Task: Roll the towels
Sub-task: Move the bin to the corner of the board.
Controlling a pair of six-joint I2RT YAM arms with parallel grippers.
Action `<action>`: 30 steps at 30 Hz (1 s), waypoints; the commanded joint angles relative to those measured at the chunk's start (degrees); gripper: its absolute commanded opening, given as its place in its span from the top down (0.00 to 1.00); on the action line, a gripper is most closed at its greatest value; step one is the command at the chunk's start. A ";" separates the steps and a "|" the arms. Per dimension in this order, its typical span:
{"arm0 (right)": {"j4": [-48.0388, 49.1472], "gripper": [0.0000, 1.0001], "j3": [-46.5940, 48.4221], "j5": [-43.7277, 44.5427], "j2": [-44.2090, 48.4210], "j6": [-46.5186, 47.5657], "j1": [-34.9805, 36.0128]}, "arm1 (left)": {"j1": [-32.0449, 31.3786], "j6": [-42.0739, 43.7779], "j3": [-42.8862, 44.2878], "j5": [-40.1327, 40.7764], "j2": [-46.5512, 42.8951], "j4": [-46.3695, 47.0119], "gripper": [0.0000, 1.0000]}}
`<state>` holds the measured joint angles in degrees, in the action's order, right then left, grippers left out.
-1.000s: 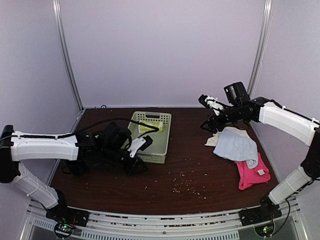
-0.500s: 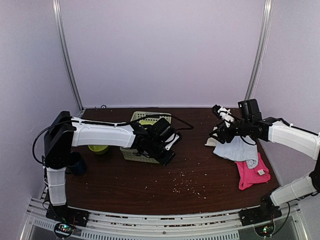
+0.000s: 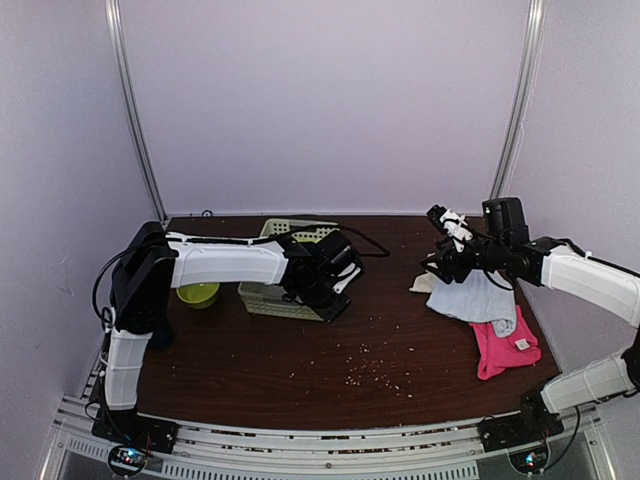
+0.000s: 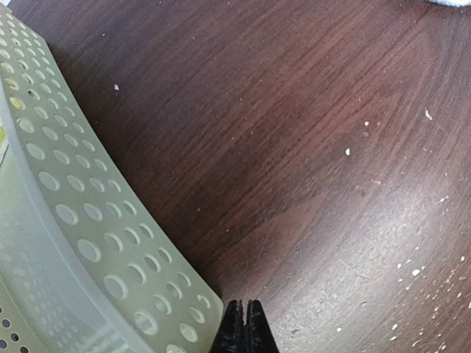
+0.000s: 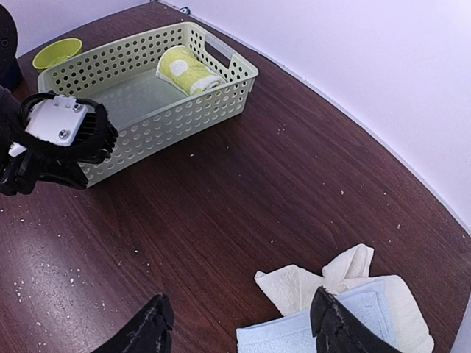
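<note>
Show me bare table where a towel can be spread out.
Widest: the table centre, between the basket with the left gripper and the light blue towel. Also the front strip before the arm bases. Crowded: right side, with the pink towel and cream towel too.

My left gripper [image 4: 244, 329] is pinched tight, arm stretched toward the middle. My right gripper [image 5: 241, 332] hangs tilted downward, jaws spread wide.

top external view: fixed high behind both arm bases, facing forward and down, far enough back to take in the whole worktop [image 3: 380, 350]. left wrist view: very near the worktop, looking down past the left end effector [image 4: 244, 329] at the basket [image 4: 81, 220] wall. right wrist view: higher, facing obliquely across the worktop. all three views share the basket.
</note>
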<state>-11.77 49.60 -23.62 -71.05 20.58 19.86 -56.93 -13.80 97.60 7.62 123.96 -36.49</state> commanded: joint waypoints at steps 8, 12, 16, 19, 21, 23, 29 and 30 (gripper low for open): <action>0.78 0.34 0.22 0.67 -1.31 0.78 -0.46 | -2.05 2.58 -12.96 -1.66 -9.70 -3.34 1.00; 0.78 0.34 0.22 0.28 -1.77 0.87 -0.50 | -0.93 2.58 -11.21 1.86 -7.78 -3.32 1.00; 0.89 0.34 -0.07 0.52 -1.63 0.96 -0.43 | 0.80 2.98 -7.46 5.66 -4.09 -2.38 1.00; 1.07 0.33 -0.30 0.70 -1.49 1.03 -0.46 | 2.57 3.61 -4.00 7.96 -1.53 -1.59 1.00; 1.10 0.34 -0.36 1.04 -1.39 1.11 -0.43 | 4.09 4.29 -2.38 8.63 0.05 -0.63 1.00; 1.22 0.33 -0.50 1.34 -1.29 1.20 -0.43 | 5.80 4.89 -1.17 8.84 1.25 0.80 1.00; 1.40 0.33 -0.82 1.61 -1.24 1.39 -0.48 | 8.42 7.49 1.70 10.72 3.90 3.40 1.00; 1.40 0.33 -0.84 1.63 -1.28 1.44 -0.46 | 9.02 7.48 1.87 10.97 4.24 3.24 1.00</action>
<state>-11.68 49.36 -23.09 -72.66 21.30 19.84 -49.45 -8.38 97.03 15.86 126.76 -36.27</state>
